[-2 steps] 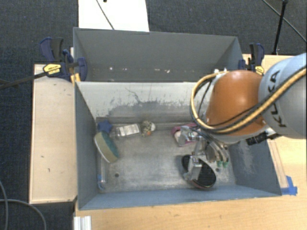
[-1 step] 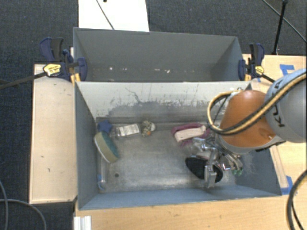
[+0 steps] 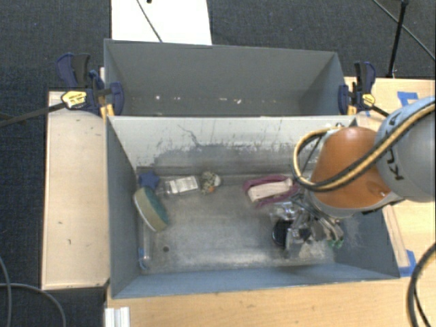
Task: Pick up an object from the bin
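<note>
I'm wearing an orange wrist cover; I'm seeing a grey bin, a pink-and-white thing, a green-and-cream disc.

Stuff I'm ignoring on my feed, mostly on the left: a flat round disc, pale yellow-green with a teal edge, propped up at a tilt. Just behind it lies a clear crinkly plastic bottle with a blue cap, with a small brownish ball just beside its right end. Further right there's a mauve-and-white oblong thing; can't tell what it is.
</note>
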Controlling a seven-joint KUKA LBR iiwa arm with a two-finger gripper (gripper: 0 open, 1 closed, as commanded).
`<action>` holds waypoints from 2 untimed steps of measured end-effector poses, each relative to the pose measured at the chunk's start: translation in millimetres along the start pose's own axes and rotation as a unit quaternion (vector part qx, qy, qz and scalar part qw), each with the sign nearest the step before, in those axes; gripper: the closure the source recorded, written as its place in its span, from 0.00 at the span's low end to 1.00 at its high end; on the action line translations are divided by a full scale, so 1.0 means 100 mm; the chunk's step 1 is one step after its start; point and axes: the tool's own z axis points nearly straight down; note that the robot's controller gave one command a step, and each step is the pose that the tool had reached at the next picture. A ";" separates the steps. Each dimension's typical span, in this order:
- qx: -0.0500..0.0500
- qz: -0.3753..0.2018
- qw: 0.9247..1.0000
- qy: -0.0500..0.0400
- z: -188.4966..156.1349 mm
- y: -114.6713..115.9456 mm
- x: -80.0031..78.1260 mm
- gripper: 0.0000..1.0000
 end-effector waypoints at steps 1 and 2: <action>0.001 0.005 1.000 -0.005 -1.18 0.05 0.01 1.00; 0.001 -0.199 0.980 0.000 -0.93 -0.36 -0.01 1.00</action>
